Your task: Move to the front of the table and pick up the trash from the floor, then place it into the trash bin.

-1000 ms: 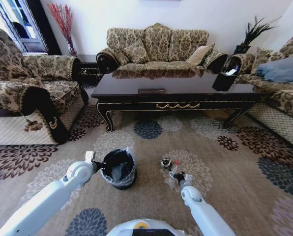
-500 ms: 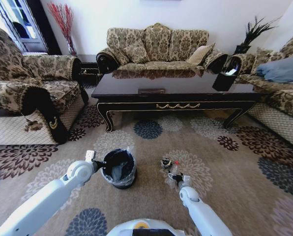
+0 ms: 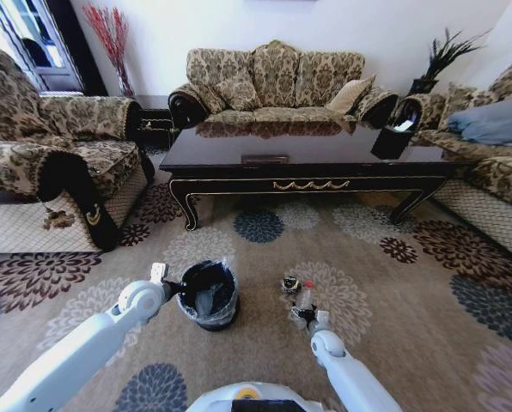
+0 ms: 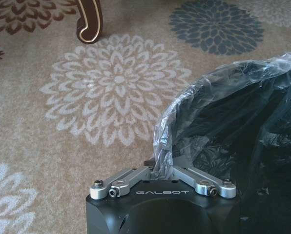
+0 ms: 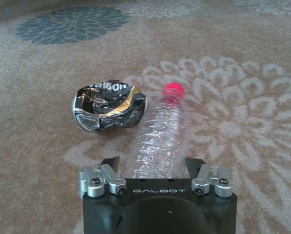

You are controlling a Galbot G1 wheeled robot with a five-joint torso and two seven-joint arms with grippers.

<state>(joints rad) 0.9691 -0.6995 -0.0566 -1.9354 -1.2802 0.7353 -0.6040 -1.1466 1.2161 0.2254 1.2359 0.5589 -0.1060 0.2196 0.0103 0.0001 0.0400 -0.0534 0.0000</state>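
The bottle [image 5: 157, 141] lies on the carpet between the right gripper [image 5: 153, 168]'s spread-open fingers; it looks light, crushable and slick, so I'd grab it mid-body. A crumpled can [image 5: 108, 111] sits just beside it, nothing blocking. The left gripper [image 4: 164, 168] is pinching the bin [image 3: 207, 294] liner, with the table [image 3: 307, 163] well beyond.

Left arm: reaching forward and low, elbow bent, wrist turning inward toward the robot's middle.
Left gripper [image 4: 163, 168]: jaws pinching together on a thin crinkled rim caught between them; linkage bars folding inward.
Right arm: stretching forward and down, forearm pointing away from the torso.
Right gripper [image 5: 153, 163]: jaws standing spread, one finger [image 5: 110, 163] sitting on each side of a clear ribbed body lying between them; whether the pads are touching it cannot be told.
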